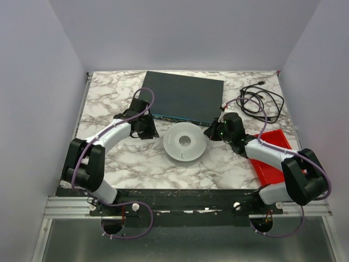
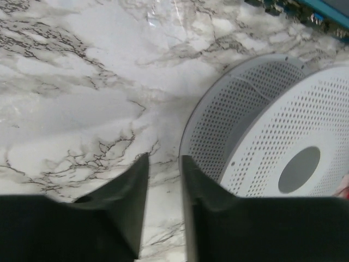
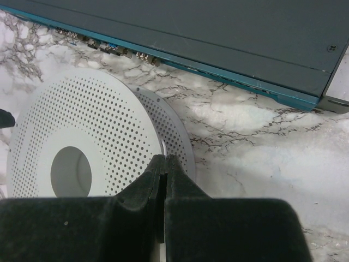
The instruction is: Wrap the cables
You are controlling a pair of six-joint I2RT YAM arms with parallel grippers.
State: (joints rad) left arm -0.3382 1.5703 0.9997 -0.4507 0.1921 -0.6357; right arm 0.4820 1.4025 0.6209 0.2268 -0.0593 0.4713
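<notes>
The right fingers (image 3: 182,191) are clenched at the rim of the perforated spool (image 3: 82,125). They seem to pinch the thin white wire (image 3: 163,148), of which only a sliver shows above the tips. The left fingers (image 2: 131,196) stand slightly parted on nothing, just beside the spool's opposite edge. Winding looks to be the step in hand, and the next move likely calls for leading the wire around the groove under tension. The tabletop (image 1: 136,164) offers room on the near side, while the dark box (image 1: 182,95) crowds the spool's far side.

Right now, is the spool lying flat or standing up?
Lying flat: the spool rests on the table, its centre hole pointing up.
</notes>
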